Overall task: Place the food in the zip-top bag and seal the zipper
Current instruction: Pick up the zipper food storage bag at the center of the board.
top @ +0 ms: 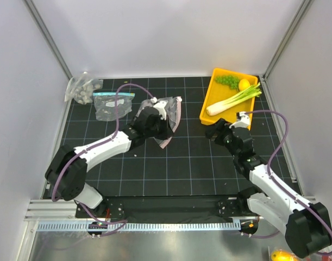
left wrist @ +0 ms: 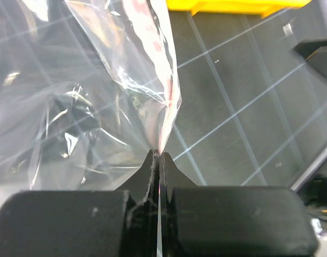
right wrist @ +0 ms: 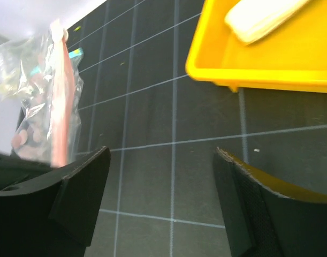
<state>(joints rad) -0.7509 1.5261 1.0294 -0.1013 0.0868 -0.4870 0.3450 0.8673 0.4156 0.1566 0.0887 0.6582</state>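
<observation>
The zip-top bag (top: 168, 109), clear with a pink zipper, stands lifted at centre-left. My left gripper (top: 164, 129) is shut on the bag's edge. In the left wrist view, the jaws (left wrist: 159, 156) pinch the film right where the pink zipper (left wrist: 164, 110) runs down into them. My right gripper (top: 213, 130) hovers open over the mat, right of the bag, with nothing between its fingers (right wrist: 88, 176). The bag (right wrist: 40, 101) and its zipper (right wrist: 59, 112) show at the left of the right wrist view. The leek (top: 233, 100), lemon (top: 244, 84) and grapes (top: 227, 80) lie in the yellow tray (top: 208, 106).
A clear bag with a light-blue strip (top: 112, 104) lies flat at the back left. A bunched dotted bag (top: 81, 89) sits in the back-left corner. The yellow tray (right wrist: 270, 67) is just ahead of the right gripper. White walls and metal posts enclose the mat.
</observation>
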